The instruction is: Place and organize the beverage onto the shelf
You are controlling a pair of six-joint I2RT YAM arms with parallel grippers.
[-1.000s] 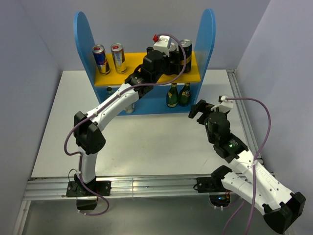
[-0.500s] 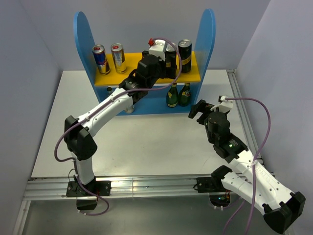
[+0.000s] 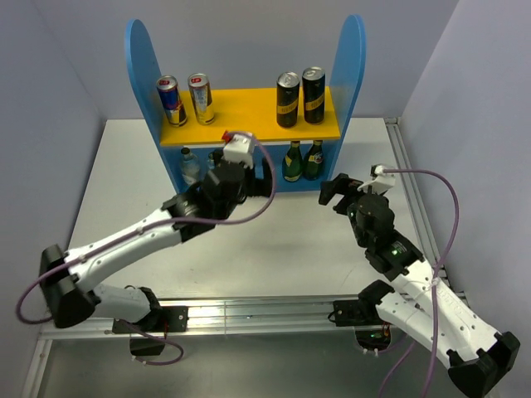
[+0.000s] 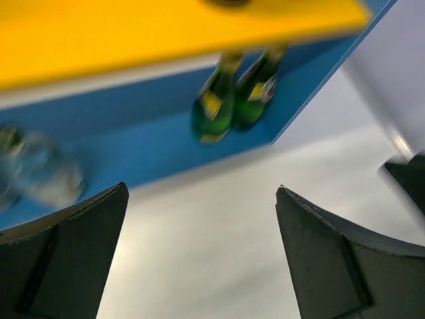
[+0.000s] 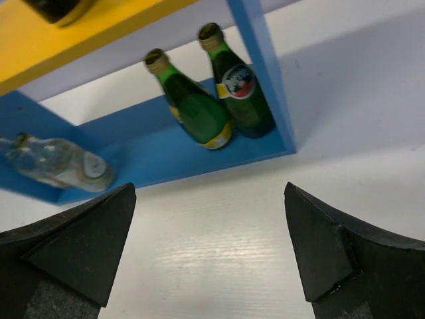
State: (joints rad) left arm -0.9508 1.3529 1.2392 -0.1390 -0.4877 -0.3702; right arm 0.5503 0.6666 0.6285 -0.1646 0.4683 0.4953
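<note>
- Two grippers in view, both with jaws spread wide and nothing between them.
- Left gripper [image 4: 200, 193]: high over the table [image 3: 274, 240], nose toward the lower level of the shelf [image 3: 141, 75], just short of its front edge, not touching.
- Ahead of it and above: the yellow-orange upper board [image 4: 133, 33].
- Ahead and slightly right of it: green bottles [image 4: 214, 113], two of them, upright and side by side at the right end of the lower level.
- Ahead-left of it: clear bottle [image 4: 40, 173], badly blurred in the wrist view. The overhead view shows one standing upright at the left end; the count is unclear.
- Right gripper [image 5: 210, 189]: over the table, apart from the shelf front, facing the same lower level.
- Straight ahead of it: the green bottles, the right one against the right side panel [image 5: 262, 73]. The clear bottle is far ahead-left.
- Up on the board, beyond and left of the left gripper: blue-and-silver can [image 3: 169, 98] and gold can [image 3: 200, 97], upright and close together.
- Beyond both grippers, toward the board's right end: black-and-gold cans [image 3: 287, 99], two, upright and nearly touching.
</note>
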